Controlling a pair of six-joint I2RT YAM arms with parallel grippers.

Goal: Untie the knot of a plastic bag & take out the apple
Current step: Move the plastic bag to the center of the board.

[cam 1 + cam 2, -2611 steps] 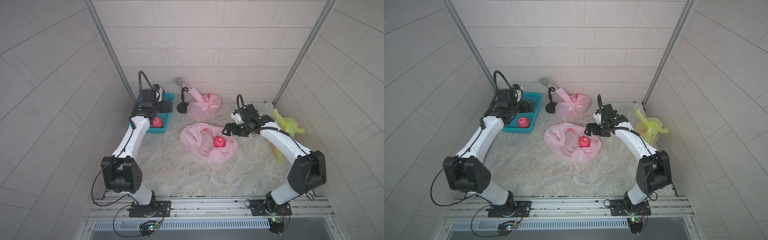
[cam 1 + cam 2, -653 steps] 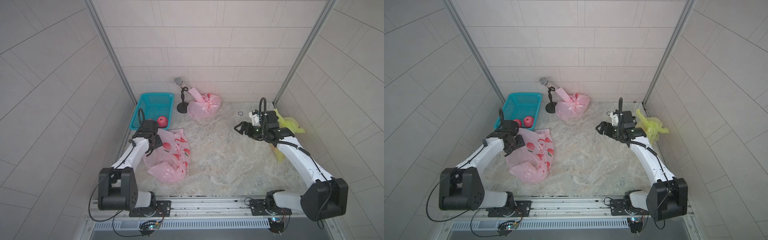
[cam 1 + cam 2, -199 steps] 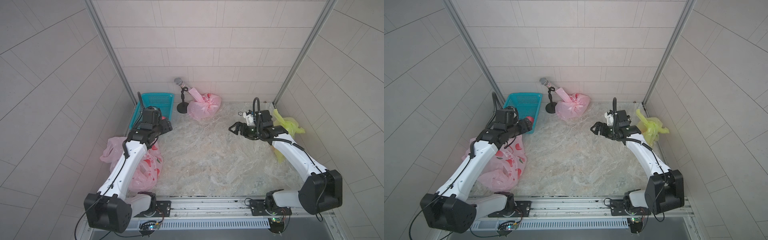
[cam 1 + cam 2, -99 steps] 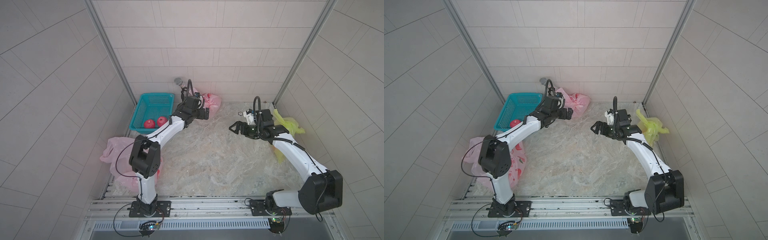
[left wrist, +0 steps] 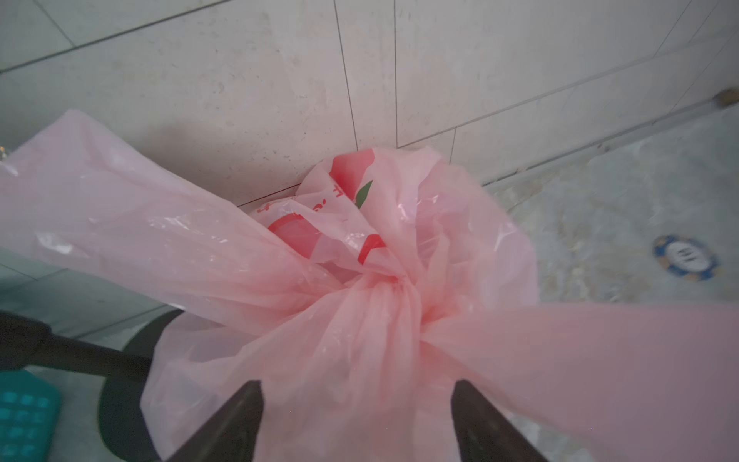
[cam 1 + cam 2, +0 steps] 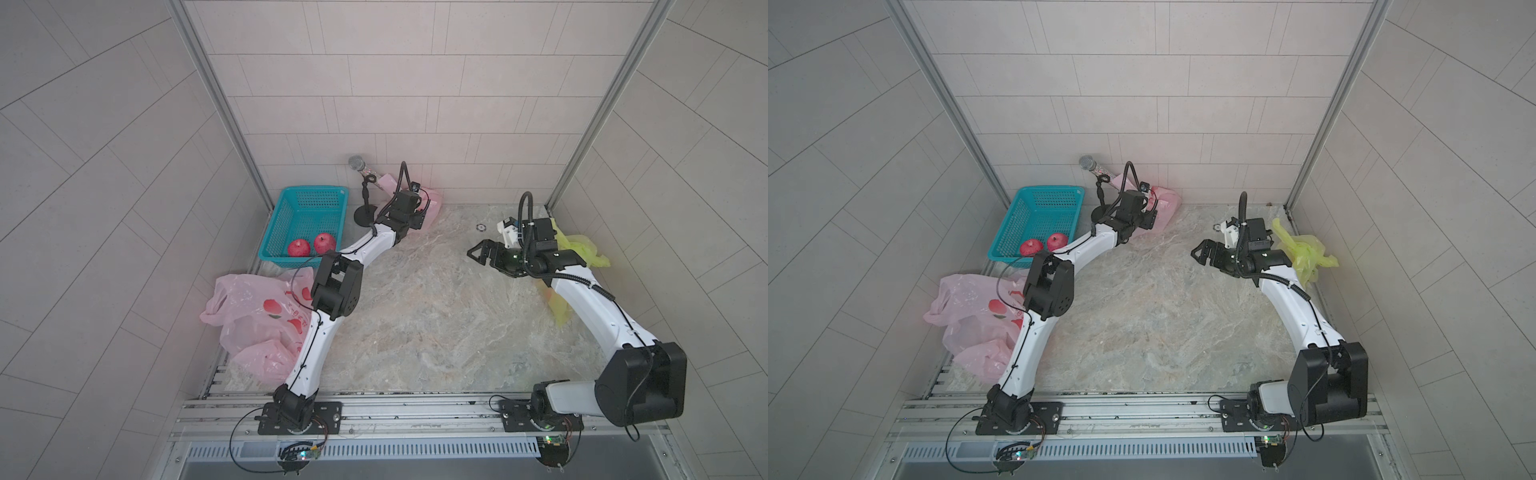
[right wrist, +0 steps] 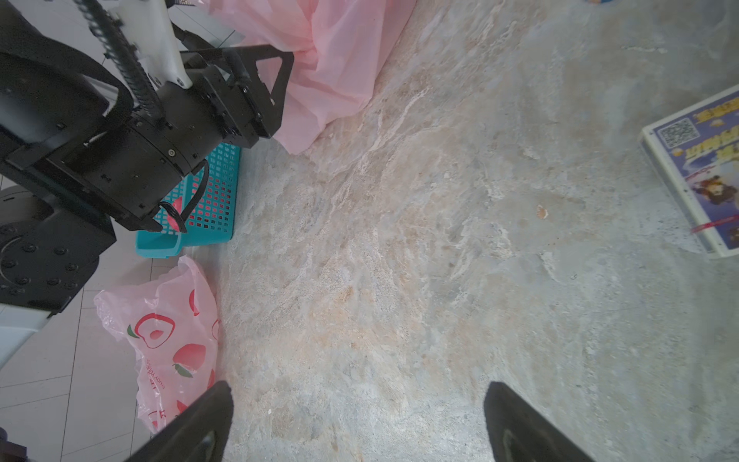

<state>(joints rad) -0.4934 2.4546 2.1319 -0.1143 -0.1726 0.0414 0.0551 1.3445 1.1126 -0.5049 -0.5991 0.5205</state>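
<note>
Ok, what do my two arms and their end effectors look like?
Left arm and right arm: white link shells, black joint housings. A black looped cable rises over each wrist. Left end effector and right end effector: black and wedge-shaped.

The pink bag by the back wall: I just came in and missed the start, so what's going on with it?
The left arm is stretched out to the tied pink bag, and the left tool sits with its jaws apart around the plastic close to the knot, which is still tied. The right tool hangs open over the bare table, holding nothing. Two apples lie in the teal basket, and another pink bag lies crumpled at the table's edge.
</note>
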